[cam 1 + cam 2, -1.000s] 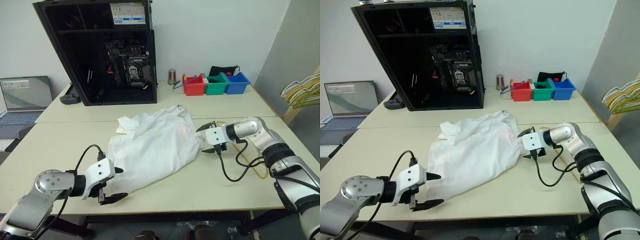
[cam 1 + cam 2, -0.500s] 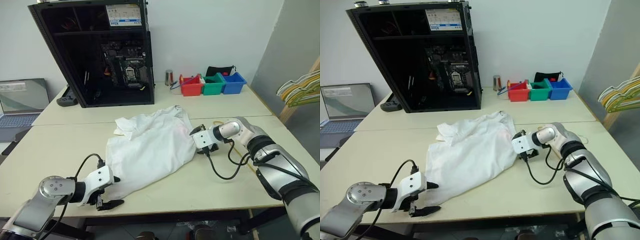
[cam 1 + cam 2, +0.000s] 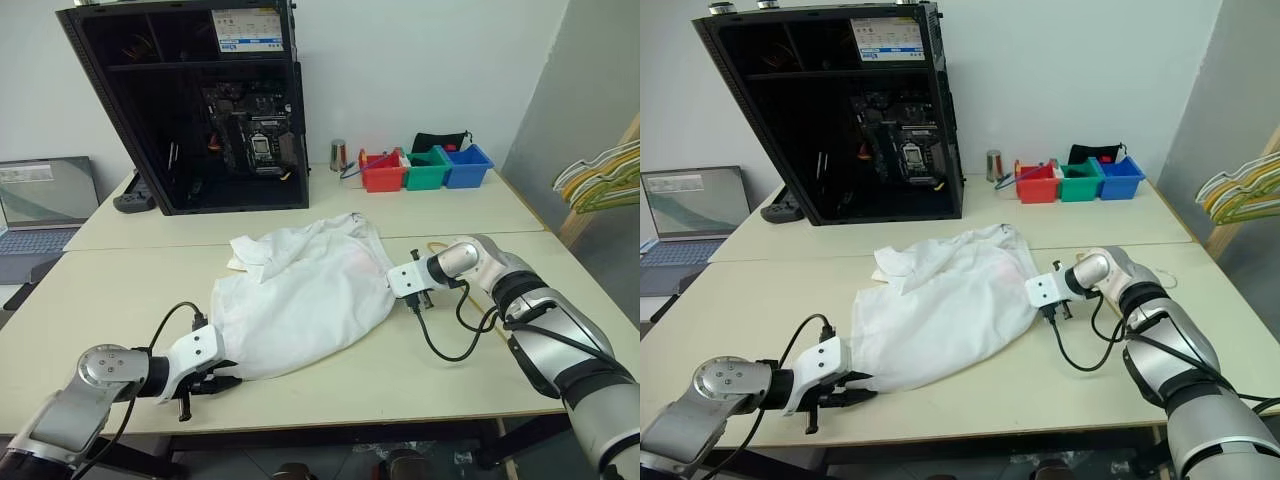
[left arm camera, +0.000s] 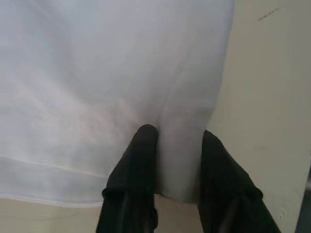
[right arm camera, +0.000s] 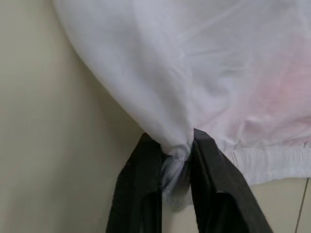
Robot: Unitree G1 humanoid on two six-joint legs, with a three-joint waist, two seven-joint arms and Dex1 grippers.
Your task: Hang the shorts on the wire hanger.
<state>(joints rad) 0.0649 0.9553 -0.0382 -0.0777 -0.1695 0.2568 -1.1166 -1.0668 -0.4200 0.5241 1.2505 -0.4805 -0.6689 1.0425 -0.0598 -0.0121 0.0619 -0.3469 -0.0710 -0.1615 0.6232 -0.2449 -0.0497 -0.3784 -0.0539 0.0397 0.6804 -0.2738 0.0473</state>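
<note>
The white shorts (image 3: 300, 295) lie crumpled across the middle of the table, with a faint pink patch toward their right side. My left gripper (image 3: 222, 381) is shut on their near left corner; in the left wrist view the fabric (image 4: 121, 73) passes between the black fingers (image 4: 138, 160). On the garment's right edge my right gripper (image 3: 397, 291) is shut, pinching a small bunch of cloth (image 5: 176, 158). A short piece of the yellowish wire hanger (image 3: 436, 244) shows on the table just behind the right wrist; the arm hides only part of the remainder.
An open black computer case (image 3: 200, 100) stands at the back, a laptop (image 3: 45, 200) at far left. Red (image 3: 385, 172), green and blue bins and a metal can (image 3: 339, 154) sit at back right. A bunch of hangers (image 3: 600, 175) is off the table's right side.
Both grippers have closed from wide open onto the shorts: the left on the near corner, the right on the right edge.
</note>
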